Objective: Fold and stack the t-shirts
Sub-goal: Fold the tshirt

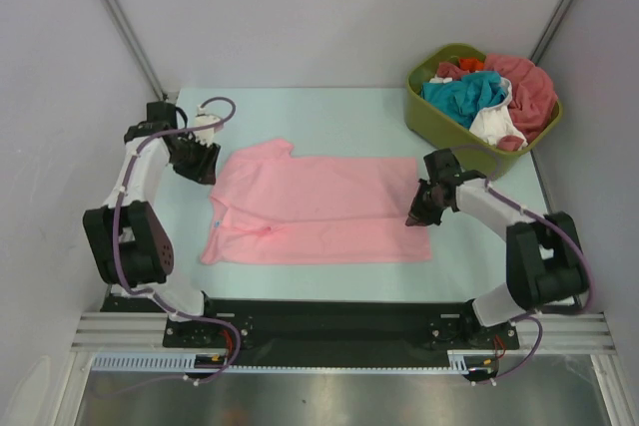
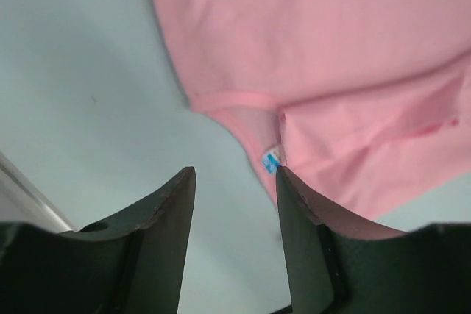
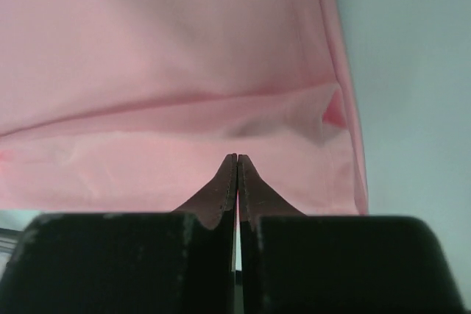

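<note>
The pink shirt (image 1: 319,209) lies spread flat on the pale bench (image 1: 339,117), collar toward the left and hem toward the right, with a long fold running lengthwise along its near half. Partway along the hem sits the right tool (image 3: 237,158), its fingers pressed together with only a hairline between them. The wrist view shows the tips low over a puckered ridge of cloth, but I cannot tell whether any cloth is pinched. Further back on the left, the left tool (image 2: 234,174) hovers over bare bench just beside the sleeve and collar, its fingers held well apart with nothing between them. A small blue label (image 2: 271,159) shows inside the collar. In the far right corner stands a green tub (image 1: 424,112) heaped with crumpled shirts in teal (image 1: 461,97), white (image 1: 496,125), coral-red (image 1: 534,87) and orange (image 1: 469,65).
</note>
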